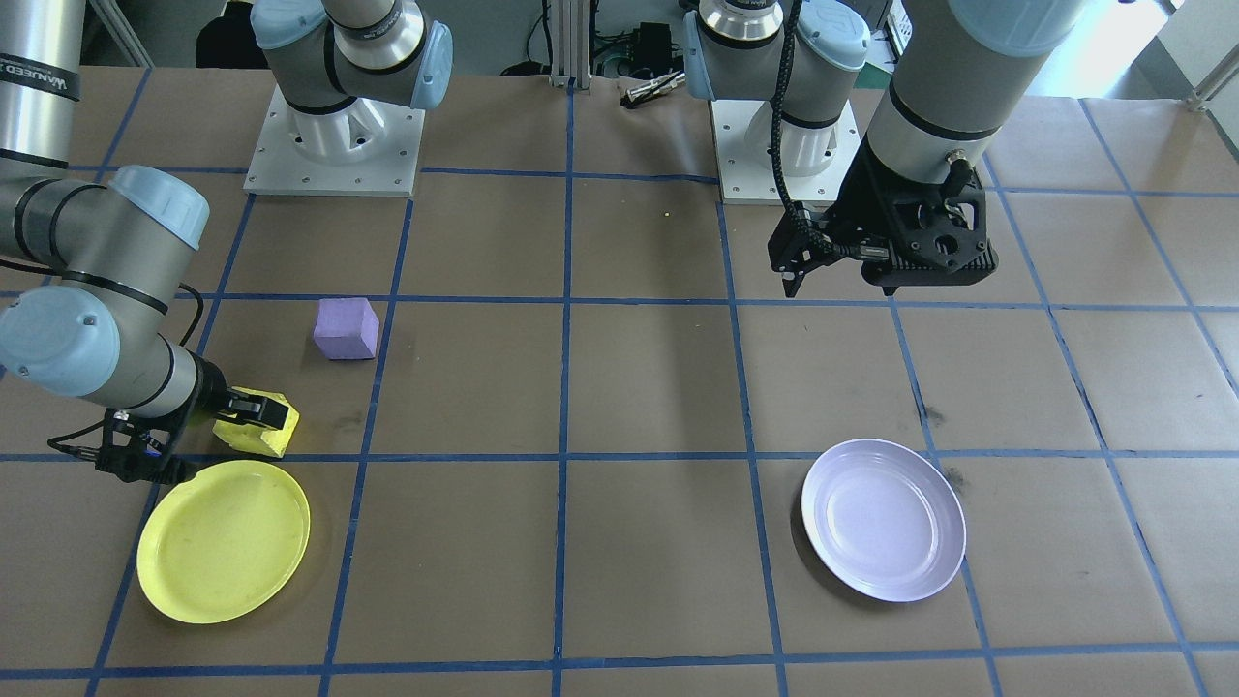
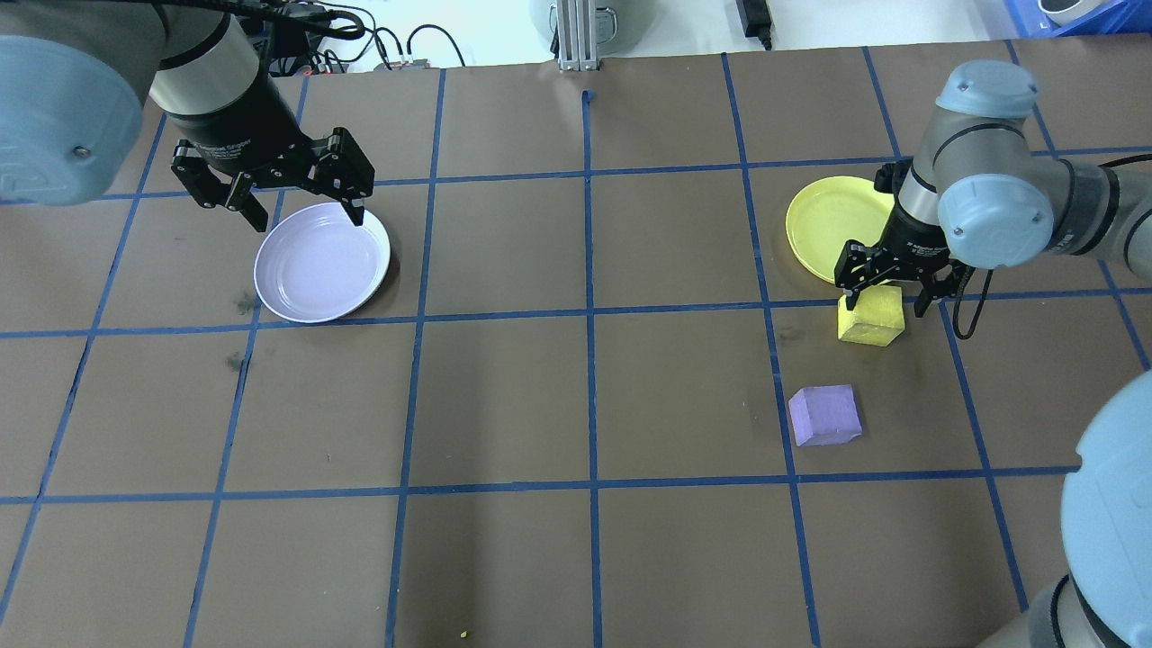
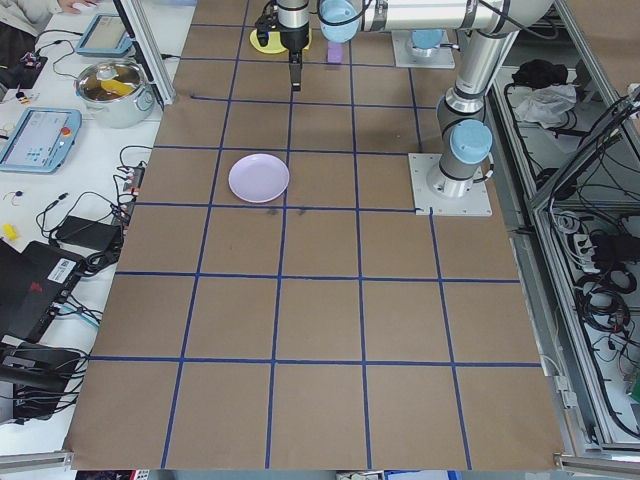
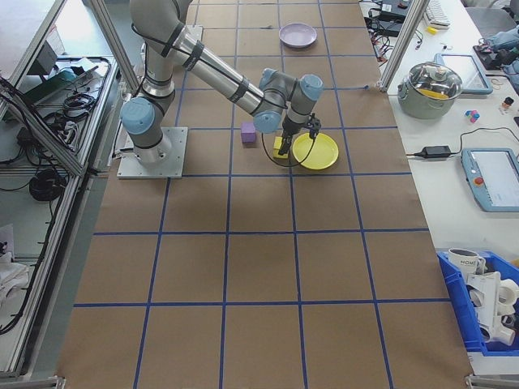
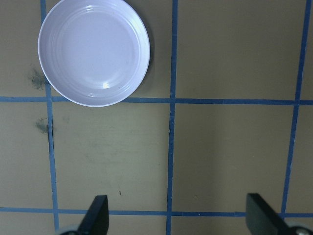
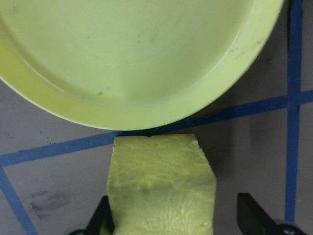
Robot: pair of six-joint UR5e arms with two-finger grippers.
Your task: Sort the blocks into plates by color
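While left pincer (image 2: 301,205) hovers open, right pincer (image 2: 886,290) straddles yellow block (image 2: 869,317)

Your right arm is folded low at the elbow, wrist pointing down, right hand (image 2: 886,292) fingers spread wide and low over the counter (image 2: 576,405). Left arm reaches out, left hand (image 2: 286,191) held high, pointing down, fingers apart, gripping nothing.

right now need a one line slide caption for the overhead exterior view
Right gripper straddles the yellow block beside the yellow plate; purple block waits nearby.
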